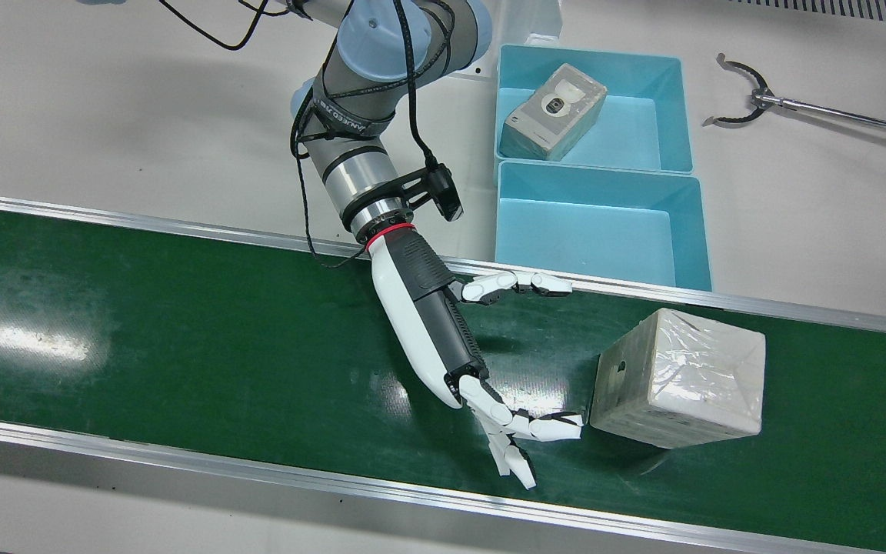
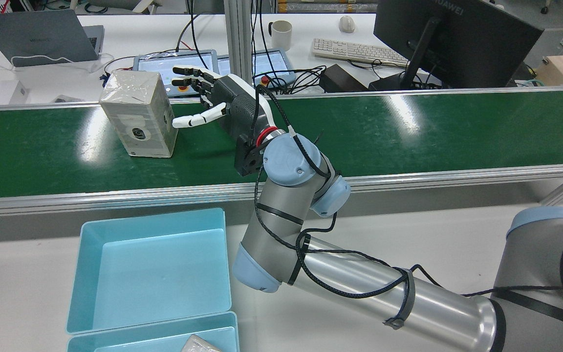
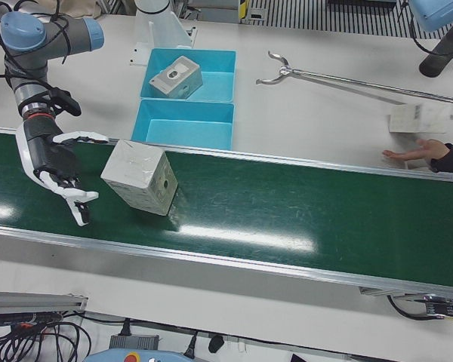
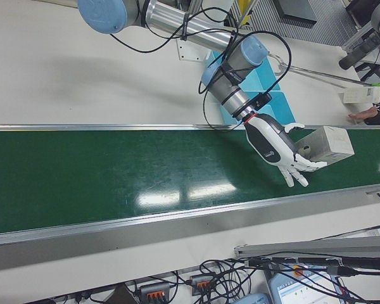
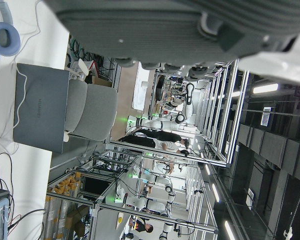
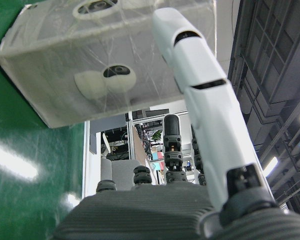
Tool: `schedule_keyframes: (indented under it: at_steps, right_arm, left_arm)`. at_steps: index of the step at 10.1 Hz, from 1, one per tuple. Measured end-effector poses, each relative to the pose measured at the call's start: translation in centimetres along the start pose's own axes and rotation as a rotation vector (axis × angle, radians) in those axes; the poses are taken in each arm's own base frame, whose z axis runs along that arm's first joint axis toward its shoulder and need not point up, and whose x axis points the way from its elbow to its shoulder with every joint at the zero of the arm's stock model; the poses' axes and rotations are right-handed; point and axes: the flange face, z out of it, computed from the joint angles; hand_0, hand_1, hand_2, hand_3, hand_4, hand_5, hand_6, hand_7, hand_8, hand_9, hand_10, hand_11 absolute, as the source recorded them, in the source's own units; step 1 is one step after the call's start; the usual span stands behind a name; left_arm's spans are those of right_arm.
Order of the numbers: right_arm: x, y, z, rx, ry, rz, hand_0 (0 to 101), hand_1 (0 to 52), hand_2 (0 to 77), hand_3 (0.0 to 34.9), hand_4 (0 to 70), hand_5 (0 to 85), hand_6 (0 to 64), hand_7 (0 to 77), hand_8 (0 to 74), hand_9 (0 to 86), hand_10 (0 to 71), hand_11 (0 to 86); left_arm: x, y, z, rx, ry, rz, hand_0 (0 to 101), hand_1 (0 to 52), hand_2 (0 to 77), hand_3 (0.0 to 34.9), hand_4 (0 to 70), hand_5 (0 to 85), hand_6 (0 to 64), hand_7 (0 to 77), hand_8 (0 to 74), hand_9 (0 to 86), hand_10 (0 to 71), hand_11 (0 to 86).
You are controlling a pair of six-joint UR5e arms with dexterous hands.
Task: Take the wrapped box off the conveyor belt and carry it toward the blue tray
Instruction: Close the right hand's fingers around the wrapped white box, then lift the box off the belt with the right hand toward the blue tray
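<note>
The wrapped box (image 1: pixel 681 377) stands on the green conveyor belt (image 1: pixel 181 331), clear film over a grey-white carton. My right hand (image 1: pixel 516 369) is open, fingers spread, just beside the box on its side away from the view's right, not gripping it. The rear view shows the hand (image 2: pixel 213 100) level with the box (image 2: pixel 137 115), thumb reaching toward its side. The right hand view shows the box (image 6: pixel 105 55) close ahead, past one of the fingers (image 6: pixel 200 90). Two blue trays sit beyond the belt: the near one (image 1: pixel 601 223) is empty. My left hand (image 5: pixel 190 30) shows only as a dark blur.
The far blue tray (image 1: pixel 643 115) holds another wrapped box (image 1: pixel 554 111). A long metal grabber tool (image 1: pixel 751 96) lies on the white table. A person's hand (image 3: pixel 415 154) rests at the belt's far edge. The belt has raised aluminium rails (image 1: pixel 181 462).
</note>
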Motion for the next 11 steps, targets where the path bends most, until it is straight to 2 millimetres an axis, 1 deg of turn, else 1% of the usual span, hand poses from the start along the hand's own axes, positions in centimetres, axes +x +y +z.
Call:
schedule_keyframes:
  at_steps: [1, 2, 3, 4, 5, 6, 7, 8, 9, 10, 11]
  right_arm:
    - [1.0, 0.3, 0.3, 0.003, 0.004, -0.002, 56, 23.5, 19.1, 11.7, 14.2, 20.7, 10.9, 26.7, 1.6, 5.4, 0.0, 1.1]
    - [1.9, 0.8, 0.7, 0.002, 0.008, -0.004, 56, 23.5, 19.1, 13.7, 15.8, 20.7, 9.8, 27.8, 1.6, 7.1, 0.0, 1.1]
    - [2.5, 1.6, 1.2, -0.002, 0.008, -0.011, 56, 23.5, 19.1, 13.7, 15.8, 20.7, 9.8, 27.8, 1.6, 7.1, 0.0, 1.1]
    - [2.9, 2.3, 1.5, -0.006, -0.001, -0.018, 56, 23.5, 19.1, 13.6, 15.8, 20.7, 9.8, 27.8, 1.6, 7.1, 0.0, 1.1]
    - [3.0, 2.7, 1.7, -0.009, -0.016, -0.025, 55, 23.5, 19.1, 12.5, 16.4, 20.7, 9.3, 27.8, 1.6, 7.1, 0.0, 1.1]
    - [3.1, 2.8, 1.8, -0.008, -0.031, -0.029, 57, 26.2, 21.3, 12.5, 19.1, 22.9, 11.4, 30.0, 1.6, 8.2, 0.0, 1.1]
    - [3.1, 2.8, 1.9, -0.004, -0.042, -0.033, 57, 26.2, 21.3, 12.5, 19.1, 22.9, 11.4, 30.0, 1.6, 8.2, 0.0, 1.1]
    - [3.3, 2.5, 1.8, 0.002, -0.045, -0.036, 63, 22.9, 27.3, 7.6, 27.8, 30.0, 16.4, 36.0, 5.5, 12.0, 7.6, 2.7]
    - [3.6, 2.2, 1.8, 0.01, -0.042, -0.04, 63, 22.9, 27.3, 7.6, 27.8, 30.0, 16.4, 36.0, 14.2, 18.0, 7.6, 2.7]
    - [3.8, 2.0, 1.8, 0.016, -0.038, -0.043, 60, 14.2, 31.1, 1.8, 36.5, 37.1, 22.4, 43.1, 28.9, 33.3, 12.5, 13.6]
    - [3.9, 2.2, 1.7, 0.013, -0.035, -0.041, 64, 14.2, 31.1, 0.0, 39.3, 39.8, 22.4, 43.1, 28.9, 33.3, 16.4, 20.7]
  left_arm:
    - [0.0, 0.0, 0.0, 0.0, 0.0, 0.0, 0, 0.0, 1.1, 0.0, 0.0, 0.5, 0.0, 0.5, 0.5, 0.0, 0.5, 0.0]
    - [0.0, 0.0, 0.0, 0.0, 0.0, 0.0, 0, 0.0, 1.1, 0.0, 0.0, 0.5, 0.0, 0.5, 0.5, 0.0, 0.0, 0.0]
    - [0.0, 0.0, 0.0, 0.0, 0.0, 0.0, 0, 0.0, 1.1, 0.0, 0.0, 0.5, 0.0, 0.5, 0.5, 0.0, 0.0, 0.0]
    - [0.0, 0.0, 0.0, 0.0, 0.0, 0.0, 0, 0.0, 1.1, 0.0, 0.0, 0.5, 0.0, 0.5, 0.5, 0.0, 0.5, 0.5]
    - [0.0, 0.0, 0.0, 0.0, 0.0, 0.0, 0, 0.0, 1.1, 0.0, 0.0, 0.5, 0.0, 0.5, 0.5, 0.0, 0.5, 0.5]
    - [0.0, 0.0, 0.0, 0.0, 0.0, 0.0, 0, 0.0, 1.1, 0.0, 0.0, 1.1, 0.0, 0.5, 0.5, 0.0, 0.0, 0.0]
    - [0.0, 0.0, 0.0, 0.0, 0.0, 0.0, 0, 0.0, 1.1, 0.0, 0.0, 1.1, 0.0, 0.5, 0.5, 0.0, 0.0, 0.0]
    - [0.0, 0.0, 0.0, 0.0, 0.0, 0.0, 0, 0.0, 1.1, 0.0, 0.0, 1.1, 0.0, 0.5, 0.5, 0.0, 0.5, 0.0]
    - [0.0, 0.0, 0.0, 0.0, 0.0, 0.0, 0, 0.0, 1.1, 0.0, 0.0, 0.5, 0.0, 0.5, 0.5, 0.0, 0.5, 0.0]
    - [0.0, 0.0, 0.0, 0.0, 0.0, 0.0, 0, 0.0, 1.1, 0.0, 0.0, 1.1, 0.0, 0.5, 0.5, 0.0, 0.5, 0.0]
    - [0.0, 0.0, 0.0, 0.0, 0.0, 0.0, 0, 0.0, 1.1, 0.0, 0.0, 1.1, 0.0, 0.5, 0.5, 0.0, 0.5, 0.0]
